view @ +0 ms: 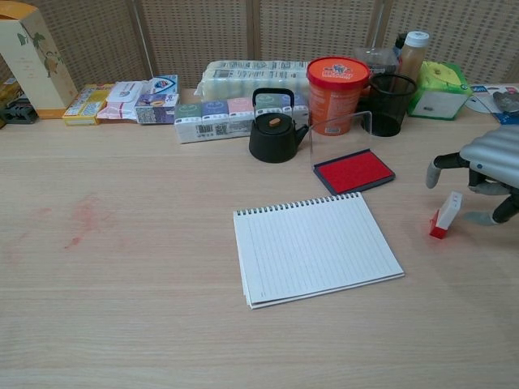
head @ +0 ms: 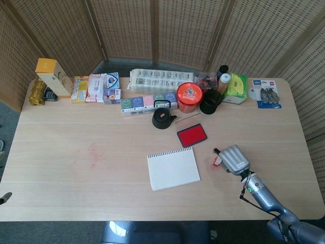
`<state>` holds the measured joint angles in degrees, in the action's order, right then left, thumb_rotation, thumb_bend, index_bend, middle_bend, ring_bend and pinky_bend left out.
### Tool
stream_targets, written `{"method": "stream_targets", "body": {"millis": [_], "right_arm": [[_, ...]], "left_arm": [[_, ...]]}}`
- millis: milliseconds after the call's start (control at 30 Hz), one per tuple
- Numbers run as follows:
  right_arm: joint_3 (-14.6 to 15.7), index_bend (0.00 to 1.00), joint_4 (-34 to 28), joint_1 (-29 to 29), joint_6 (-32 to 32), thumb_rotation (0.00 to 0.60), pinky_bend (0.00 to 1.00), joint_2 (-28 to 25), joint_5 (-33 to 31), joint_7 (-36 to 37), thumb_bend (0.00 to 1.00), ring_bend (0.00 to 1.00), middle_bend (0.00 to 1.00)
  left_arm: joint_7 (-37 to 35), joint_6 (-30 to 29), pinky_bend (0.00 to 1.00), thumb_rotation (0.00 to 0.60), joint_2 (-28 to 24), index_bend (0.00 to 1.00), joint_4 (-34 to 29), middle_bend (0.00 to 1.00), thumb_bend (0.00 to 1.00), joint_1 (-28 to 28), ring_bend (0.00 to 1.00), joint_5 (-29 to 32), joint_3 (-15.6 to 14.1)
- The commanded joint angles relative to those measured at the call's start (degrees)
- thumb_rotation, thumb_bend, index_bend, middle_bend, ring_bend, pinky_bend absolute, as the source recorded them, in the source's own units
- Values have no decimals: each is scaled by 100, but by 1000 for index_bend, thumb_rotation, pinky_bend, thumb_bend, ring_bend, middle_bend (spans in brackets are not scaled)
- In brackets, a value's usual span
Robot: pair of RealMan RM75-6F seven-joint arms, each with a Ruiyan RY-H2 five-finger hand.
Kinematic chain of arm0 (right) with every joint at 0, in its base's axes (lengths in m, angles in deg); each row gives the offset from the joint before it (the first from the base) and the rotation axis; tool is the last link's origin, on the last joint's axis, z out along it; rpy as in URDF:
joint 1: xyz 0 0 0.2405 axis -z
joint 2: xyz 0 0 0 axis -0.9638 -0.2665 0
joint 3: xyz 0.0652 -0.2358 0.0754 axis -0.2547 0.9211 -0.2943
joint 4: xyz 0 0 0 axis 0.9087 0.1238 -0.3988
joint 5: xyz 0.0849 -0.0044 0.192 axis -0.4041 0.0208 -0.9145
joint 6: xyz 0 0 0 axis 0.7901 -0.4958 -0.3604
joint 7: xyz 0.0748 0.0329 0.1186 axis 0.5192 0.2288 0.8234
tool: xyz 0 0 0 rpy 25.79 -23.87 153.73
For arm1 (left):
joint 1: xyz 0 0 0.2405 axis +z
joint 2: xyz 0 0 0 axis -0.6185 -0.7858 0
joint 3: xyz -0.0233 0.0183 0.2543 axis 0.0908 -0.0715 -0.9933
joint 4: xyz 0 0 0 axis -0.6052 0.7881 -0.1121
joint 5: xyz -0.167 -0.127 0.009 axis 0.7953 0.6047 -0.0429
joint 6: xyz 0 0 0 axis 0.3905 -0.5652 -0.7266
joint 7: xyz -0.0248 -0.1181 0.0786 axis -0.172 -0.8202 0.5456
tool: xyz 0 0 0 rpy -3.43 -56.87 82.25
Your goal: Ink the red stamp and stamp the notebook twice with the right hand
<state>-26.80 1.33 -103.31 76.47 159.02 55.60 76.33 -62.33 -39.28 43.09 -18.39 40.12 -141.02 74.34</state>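
**A:** What am I looking at on your feed right now?

**B:** Biggest thing is the table (head: 76,168), light wood, with a faint reddish smudge on my left side. Wicker screen (head: 152,30) behind it. Along the back edge there's a row of clutter: boxes, a long pack of tissues (view: 251,77), an orange tub (view: 337,83), a black mesh cup (view: 391,104) and a green box (view: 438,89). A black teapot (view: 274,128) sits just in front of that row.

**A:** And the stuff you actually care about?

**B:** The notebook (head: 173,169) lies open and flat near the middle, spiral edge toward the back, page blank as far as I can see. The ink pad (head: 192,134) is just behind it, lid (view: 340,134) standing up, red surface exposed.

**A:** Where's the stamp?

**B:** The stamp (view: 445,215) stands on the table to the right of the notebook, well apart from it, tilted a bit, red end down.

**A:** You holding it?

**B:** Nope. My right hand (head: 233,158) hovers right over it, fingers (view: 436,168) curled down and spread on either side of it, nothing gripped. Can't tell if a fingertip touches it. Only a fingertip of my left hand is on camera.
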Motion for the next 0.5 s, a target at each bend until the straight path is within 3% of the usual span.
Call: {"method": "stream_targets", "body": {"millis": [33, 500], "right_arm": [[3, 333, 103, -29, 43, 600, 1000, 71, -8, 39, 312, 1000, 1000], [-140, 368, 213, -151, -95, 600, 1000, 268, -383, 286, 313, 996, 1000]], "left_arm": [[0, 4, 8, 600, 1, 0, 1, 0, 0, -5, 0, 0, 3], [35, 28, 9, 600, 7, 0, -6, 0, 0, -12, 0, 18, 0]]}}
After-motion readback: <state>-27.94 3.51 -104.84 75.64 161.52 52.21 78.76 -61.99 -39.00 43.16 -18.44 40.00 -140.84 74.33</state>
